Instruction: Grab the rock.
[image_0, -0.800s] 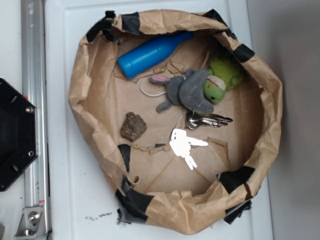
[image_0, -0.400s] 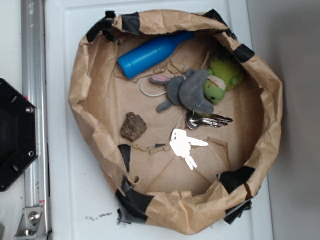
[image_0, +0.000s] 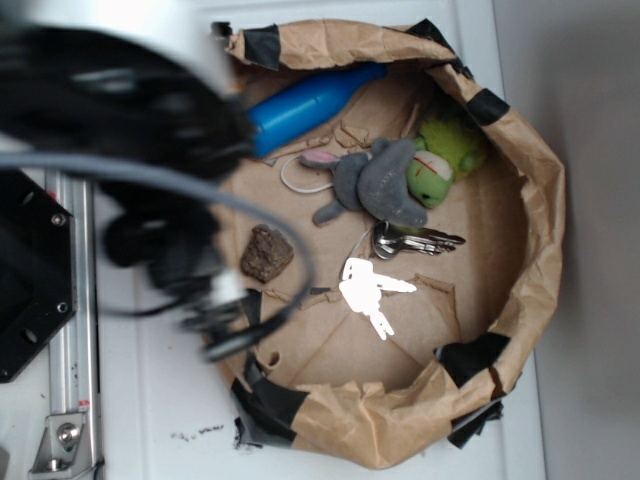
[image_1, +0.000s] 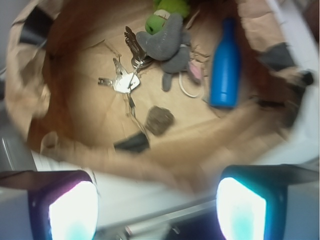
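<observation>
The rock (image_0: 267, 253) is a small dark brown-grey lump lying on the floor of a brown paper bag (image_0: 535, 210), left of centre. In the wrist view the rock (image_1: 159, 120) lies just beyond the bag's near wall. My gripper (image_0: 225, 315) shows as a dark motion-blurred mass with the arm over the bag's left wall, left of the rock. In the wrist view my gripper (image_1: 157, 210) is open and empty, its two fingers wide apart above the white surface outside the bag.
Inside the bag lie a blue bottle (image_0: 310, 105), a grey plush toy (image_0: 380, 180), a green toy (image_0: 448, 152) and bunches of keys (image_0: 412, 240). A black base (image_0: 30, 280) and a metal rail (image_0: 70, 400) stand at the left.
The arm and gripper have swung into the exterior view from the upper left, covering the bag's left wall. The objects in the bag have not moved.
</observation>
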